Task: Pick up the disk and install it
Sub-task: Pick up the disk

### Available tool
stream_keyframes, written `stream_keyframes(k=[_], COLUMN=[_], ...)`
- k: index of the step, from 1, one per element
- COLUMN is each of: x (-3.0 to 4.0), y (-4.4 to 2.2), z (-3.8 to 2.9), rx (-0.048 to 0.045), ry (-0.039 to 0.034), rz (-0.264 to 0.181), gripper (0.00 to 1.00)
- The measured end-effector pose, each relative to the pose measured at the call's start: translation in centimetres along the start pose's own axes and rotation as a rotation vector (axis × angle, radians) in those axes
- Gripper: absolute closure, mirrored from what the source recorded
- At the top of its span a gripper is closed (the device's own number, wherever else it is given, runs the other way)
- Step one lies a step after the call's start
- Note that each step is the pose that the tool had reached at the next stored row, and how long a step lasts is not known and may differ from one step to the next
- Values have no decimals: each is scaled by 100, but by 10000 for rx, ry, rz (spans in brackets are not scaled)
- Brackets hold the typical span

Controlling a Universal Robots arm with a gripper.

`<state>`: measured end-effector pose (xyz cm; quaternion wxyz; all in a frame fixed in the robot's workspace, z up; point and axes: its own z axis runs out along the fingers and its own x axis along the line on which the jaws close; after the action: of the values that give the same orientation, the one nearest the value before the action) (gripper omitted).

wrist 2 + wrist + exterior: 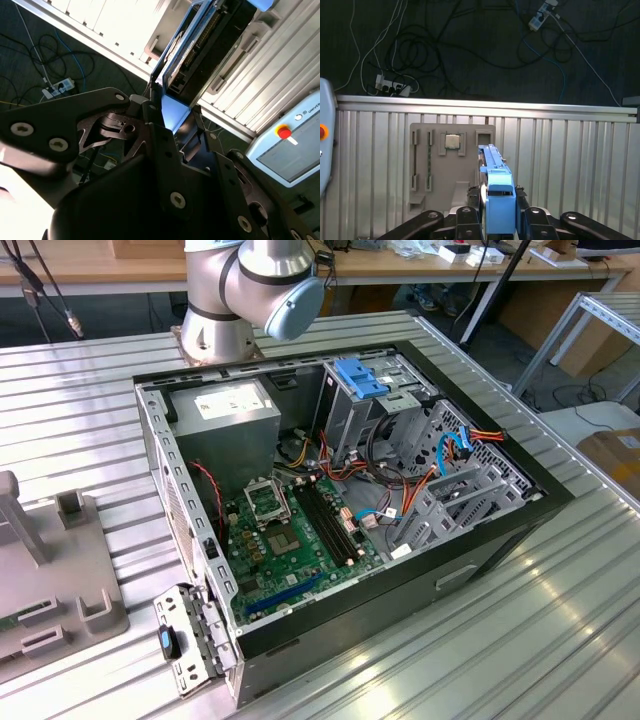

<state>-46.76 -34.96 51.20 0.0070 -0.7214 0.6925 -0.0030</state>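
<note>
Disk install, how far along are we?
Done: the hand is shut on the disk, gripping its blue frame edge-on. In hand: the disk sits over the grey fixture plate in the first wrist view; whether it is clear of the plate I can't tell. Left: the install itself, since the disk is at the fixture, not at the open computer case.

Table [90, 400] was ribbed metal, with a wooden bench [100, 270] further back. Dark floor [600, 30] was a mess of cables [435, 45] and power strips [392, 86].
</note>
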Motion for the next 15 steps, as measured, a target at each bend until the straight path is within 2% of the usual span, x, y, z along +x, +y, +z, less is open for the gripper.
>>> stream_keyframes(k=[15], x=[-1], y=[-3], z=[-30], rx=[1], ry=[0], rz=[1], gripper=[64])
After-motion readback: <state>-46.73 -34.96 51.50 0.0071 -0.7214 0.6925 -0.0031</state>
